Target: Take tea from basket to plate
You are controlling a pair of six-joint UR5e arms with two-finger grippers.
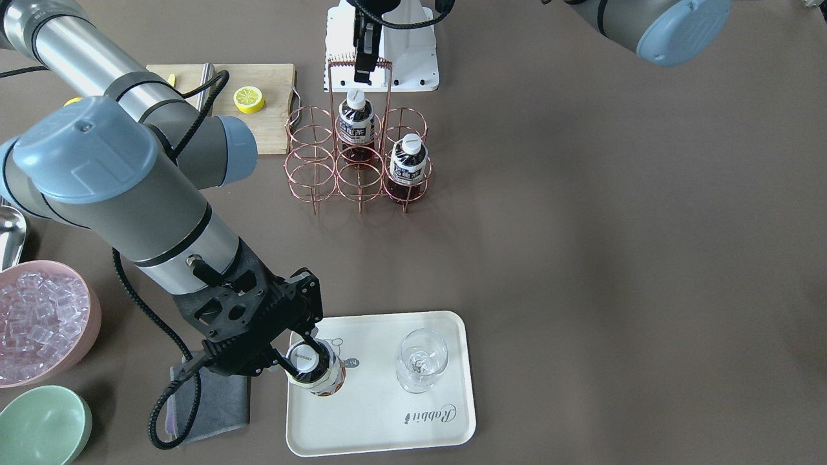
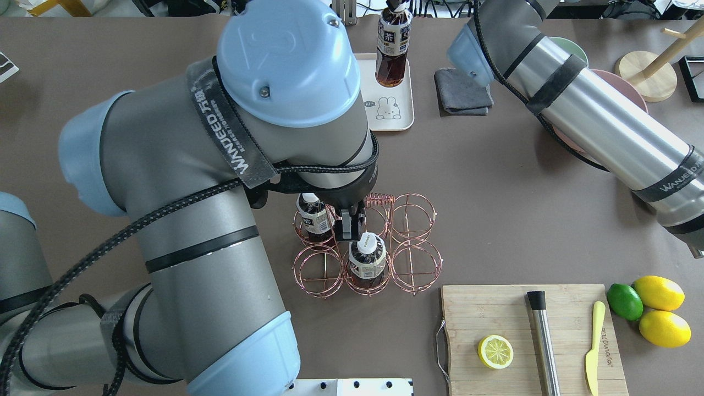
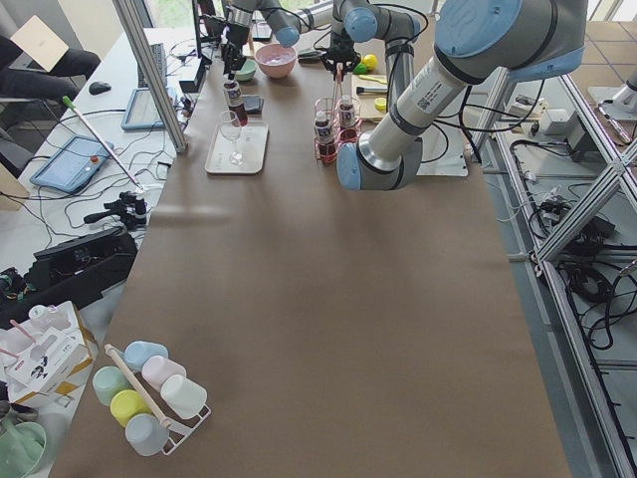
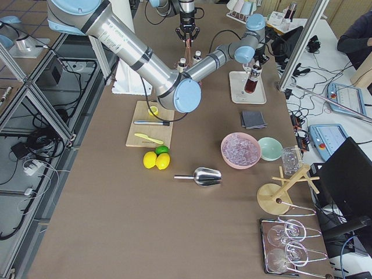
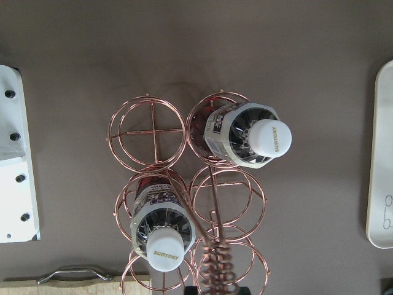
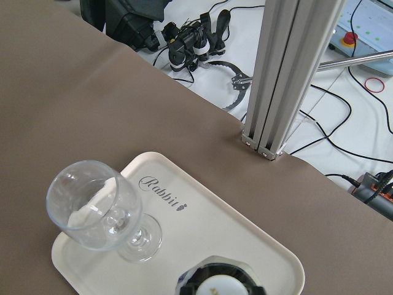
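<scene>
The tea bottle [image 1: 316, 371] stands upright on the left part of the cream plate [image 1: 387, 420], next to the rabbit drawing. My right gripper [image 1: 309, 355] is shut on its white-capped neck. The bottle also shows in the overhead view [image 2: 393, 49] and its cap shows in the right wrist view [image 6: 222, 284]. The copper basket [image 1: 329, 103] holds two similar bottles [image 1: 356, 123] [image 1: 408, 165] in its cells. My left gripper [image 1: 364, 64] is shut on the top of the basket's looped handle [image 5: 215, 270].
An empty wine glass [image 1: 421, 358] stands on the plate's right part. A grey cloth [image 1: 216, 403], a green bowl [image 1: 42, 423] and a pink bowl of ice [image 1: 39, 320] lie beside the plate. A cutting board [image 2: 528, 330] with a lemon half lies beside the basket.
</scene>
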